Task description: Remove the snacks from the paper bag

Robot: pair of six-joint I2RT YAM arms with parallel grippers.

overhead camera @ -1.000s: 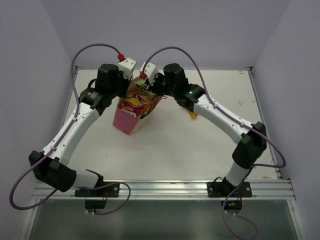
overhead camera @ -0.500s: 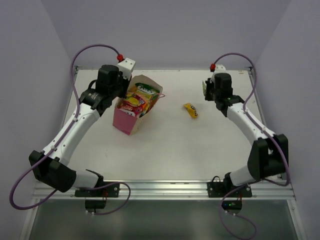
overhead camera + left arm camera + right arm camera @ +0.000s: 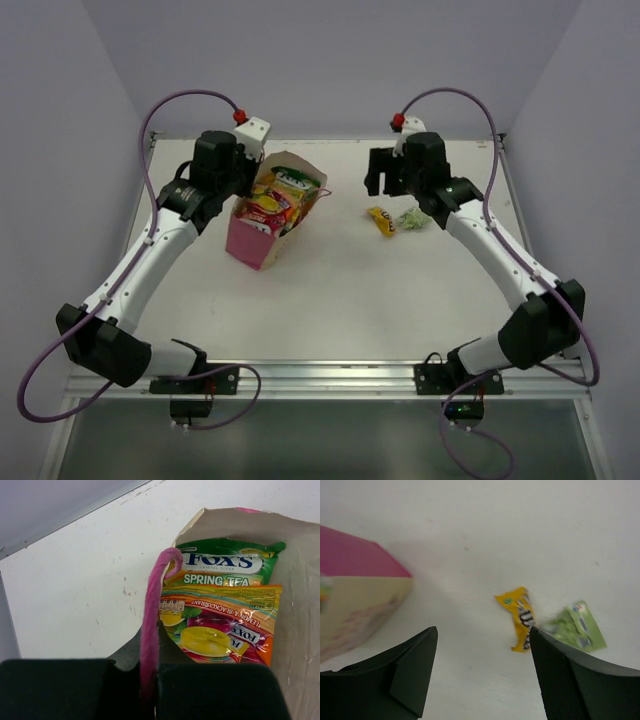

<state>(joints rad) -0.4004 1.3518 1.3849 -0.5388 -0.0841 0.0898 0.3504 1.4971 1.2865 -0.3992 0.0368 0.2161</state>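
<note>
Since a second ago the right arm has swung away from the paper bag to the far right, and a green candy pack that was not on the tabletop then now lies there. It lies just right of a yellow candy pack, almost touching it, both well apart from the bag. The bag sits on the far left of the tabletop, pink outside, its mouth tipped toward the far right. Inside it, a green packet lies behind an orange packet that overlaps it. The left tool is clenched on the bag's pink cord handle. The right tool hangs released over the two candy packs, jaws wide apart with nothing between them.
</note>
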